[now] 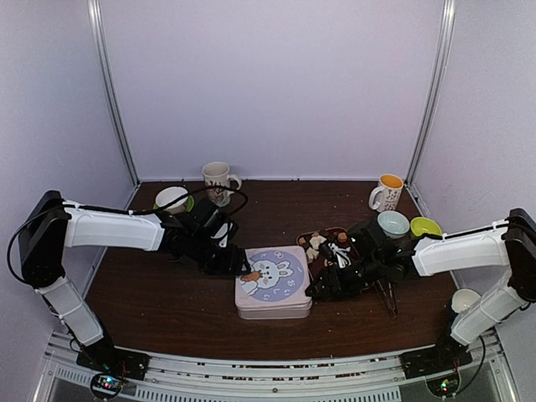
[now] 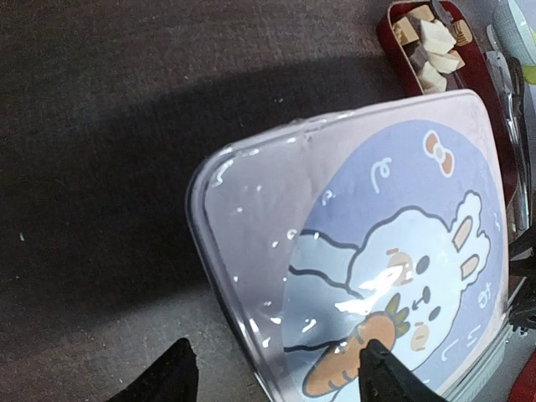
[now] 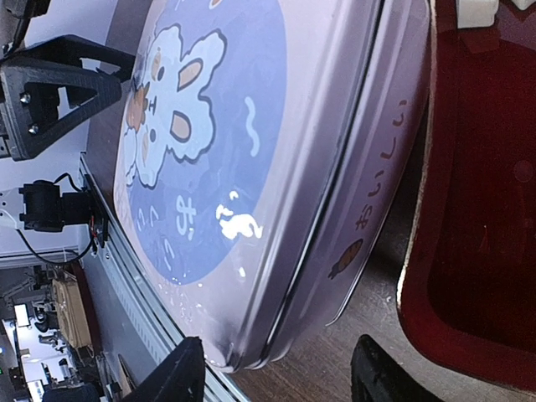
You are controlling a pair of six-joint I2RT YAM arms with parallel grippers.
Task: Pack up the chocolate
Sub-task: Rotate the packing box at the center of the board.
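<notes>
beside one bunny tin (image 1: 274, 280) — left gripper (image 2: 272, 373) and right gripper (image 3: 276, 368), both released, empty.

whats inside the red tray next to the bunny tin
Cream and tan chocolate pieces sit at one end of the tray. The part in the right wrist view looks bare. From above, the right arm covers much of it, so that stretch is unseen.
</notes>
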